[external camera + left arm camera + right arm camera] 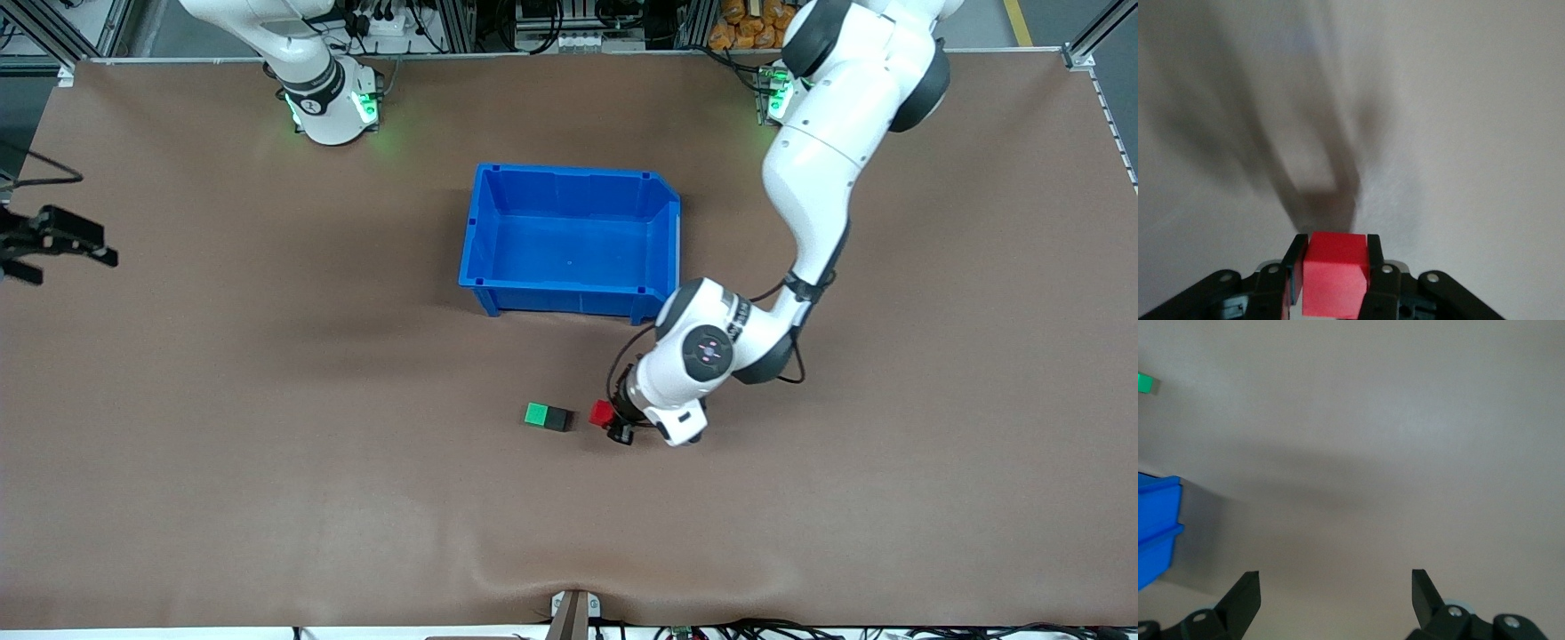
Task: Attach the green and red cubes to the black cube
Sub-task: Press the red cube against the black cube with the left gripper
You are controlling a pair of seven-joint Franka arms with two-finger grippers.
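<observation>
The green cube (536, 414) and the black cube (558, 419) sit joined side by side on the brown table, nearer to the front camera than the blue bin. My left gripper (613, 423) is shut on the red cube (602, 412), low over the table beside the black cube with a small gap, toward the left arm's end. In the left wrist view the red cube (1335, 273) sits between the fingers of the left gripper (1335, 257). My right gripper (55, 240) moves open and empty over the right arm's end of the table; its wrist view shows the gripper (1336, 583) and the green cube (1145, 383).
An empty blue bin (560, 298) stands mid-table, farther from the front camera than the cubes; its corner shows in the right wrist view (1158, 527). The left arm's wrist hangs by the bin's corner toward the left arm's end.
</observation>
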